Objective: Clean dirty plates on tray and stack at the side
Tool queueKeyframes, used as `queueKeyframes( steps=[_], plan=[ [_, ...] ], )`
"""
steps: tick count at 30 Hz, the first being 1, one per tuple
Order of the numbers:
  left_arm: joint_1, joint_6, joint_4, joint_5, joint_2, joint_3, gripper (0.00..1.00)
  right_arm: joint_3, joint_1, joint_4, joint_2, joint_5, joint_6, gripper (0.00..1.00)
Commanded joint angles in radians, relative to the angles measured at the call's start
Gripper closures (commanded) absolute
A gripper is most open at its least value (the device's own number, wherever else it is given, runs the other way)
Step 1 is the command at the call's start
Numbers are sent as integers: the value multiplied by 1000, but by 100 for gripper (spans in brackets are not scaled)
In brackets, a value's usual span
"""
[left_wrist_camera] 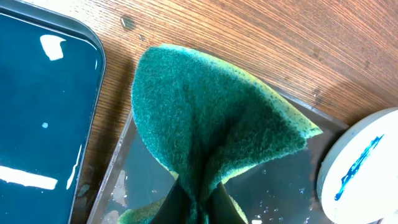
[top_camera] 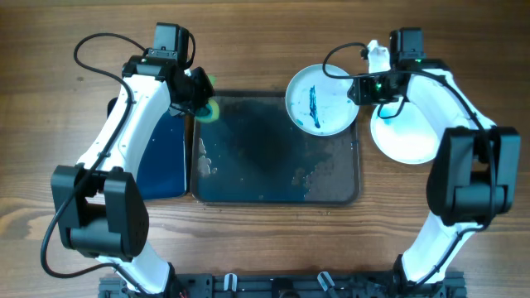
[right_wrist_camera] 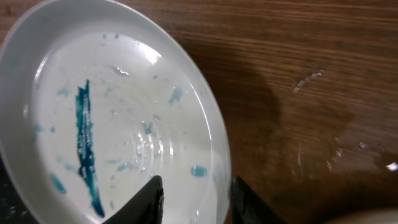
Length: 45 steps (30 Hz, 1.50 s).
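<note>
A white plate (top_camera: 321, 99) with a blue streak sits tilted over the far right corner of the large dark tray (top_camera: 277, 186). My right gripper (top_camera: 358, 89) is closing on its right rim, one finger inside the plate (right_wrist_camera: 124, 124) and one outside, in the right wrist view (right_wrist_camera: 196, 199). A second white plate (top_camera: 403, 132) lies on the table right of the tray; I cannot tell if another is under it. My left gripper (top_camera: 201, 98) is shut on a green sponge (left_wrist_camera: 205, 118) over the tray's far left corner (left_wrist_camera: 280, 180), fingers pinching it (left_wrist_camera: 198, 196).
A smaller dark blue tray (top_camera: 161, 157) lies left of the large tray, partly under my left arm, and shows in the left wrist view (left_wrist_camera: 43, 112). A white part of the arm shows behind the right gripper. Wet patches spot the large tray's floor.
</note>
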<state>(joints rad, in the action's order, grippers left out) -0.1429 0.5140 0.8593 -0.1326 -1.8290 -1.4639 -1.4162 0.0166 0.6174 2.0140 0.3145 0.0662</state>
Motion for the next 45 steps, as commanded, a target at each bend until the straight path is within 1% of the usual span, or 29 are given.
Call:
queueKeyframes(
  steps=[1,4,5,8,11,12,13,14,16,18,20,22,24,26,27,29,31,33,34,37,40,43,45],
  plan=[
    [1,-9,-2,-5,-5,-24,96,-6,4,-18,48,24,39,74],
    [1,-9,-3,-4,-5,-24,96,3,5,-34,64,23,39,78],
    [1,-9,-3,-4,-5,-24,96,3,5,-34,66,23,38,82],
    [1,-9,-3,-4,-5,-24,96,3,5,-42,66,23,36,82],
    [1,-9,-3,-4,-5,-24,96,3,6,-36,66,24,35,96],
    [1,-9,-3,-4,-5,-24,96,2,7,-24,64,23,3,96],
    [1,-9,3,-5,-5,-24,96,1,7,-3,53,25,-77,96],
    [1,-9,9,-5,-5,-24,96,1,9,14,40,26,-118,96],
    [1,-10,22,-5,-5,-24,96,2,22,44,5,28,-141,96],
    [1,-12,32,3,-5,-24,96,2,74,89,-71,22,-208,96],
    [1,-12,31,3,-5,-24,96,2,119,127,-112,16,-291,96],
    [1,-12,31,3,-5,-24,96,2,183,175,-134,6,-339,96],
    [1,-12,31,3,-5,-24,96,3,253,227,-132,-72,-407,96],
    [1,-12,32,3,-5,-24,96,17,331,273,-127,-163,-515,96],
    [1,-12,32,2,-5,-24,96,22,363,289,-124,-173,-562,96],
    [1,-12,35,2,-5,-24,96,34,412,292,-121,-180,-608,96],
    [1,-12,35,3,-5,-23,96,47,451,290,-121,-229,-655,96],
    [1,-12,35,3,-5,-23,96,56,468,261,-120,-232,-661,96],
    [1,-12,34,2,-5,-23,96,57,472,243,-119,-230,-651,95],
    [1,-12,35,2,-5,-22,96,57,473,211,-98,-175,-607,77],
    [-6,-13,36,2,-5,-21,96,57,473,218,-72,-135,-601,64],
    [-25,-22,36,2,-5,-21,96,57,473,244,-60,-130,-649,60],
    [-49,-74,35,-1,-5,-21,96,57,473,259,-45,-133,-677,60]
  ],
)
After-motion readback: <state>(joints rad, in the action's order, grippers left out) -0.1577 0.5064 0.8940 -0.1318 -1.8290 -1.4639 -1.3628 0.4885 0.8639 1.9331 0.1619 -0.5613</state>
